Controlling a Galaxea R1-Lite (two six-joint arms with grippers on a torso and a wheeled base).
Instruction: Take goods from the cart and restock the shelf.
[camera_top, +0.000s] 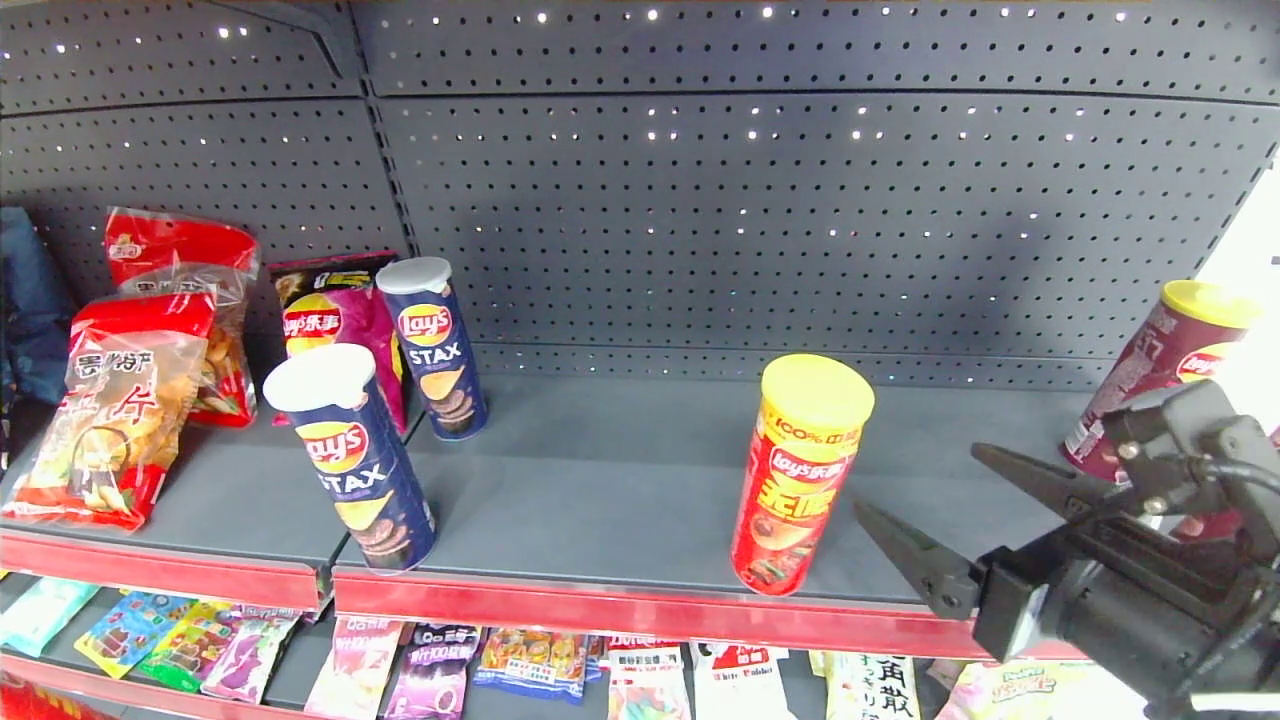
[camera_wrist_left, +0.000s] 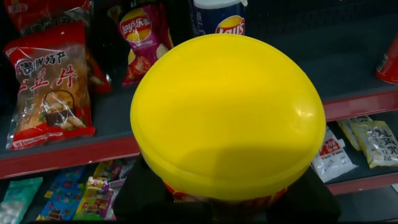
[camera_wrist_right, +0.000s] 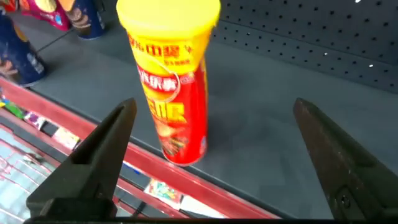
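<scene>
A red chip can with a yellow lid stands upright near the front lip of the grey shelf. My right gripper hangs open just to its right, at the shelf's front edge, with nothing between its fingers. In the right wrist view the same red can stands a little beyond the right gripper, between the spread fingers' lines. In the left wrist view another yellow-lidded can sits close to the camera, with my left gripper shut on its body, in front of the shelf.
Two blue chip cans stand at the shelf's left, beside a purple chip bag and red snack bags. A maroon can leans at the far right. Several packets lie on the lower shelf.
</scene>
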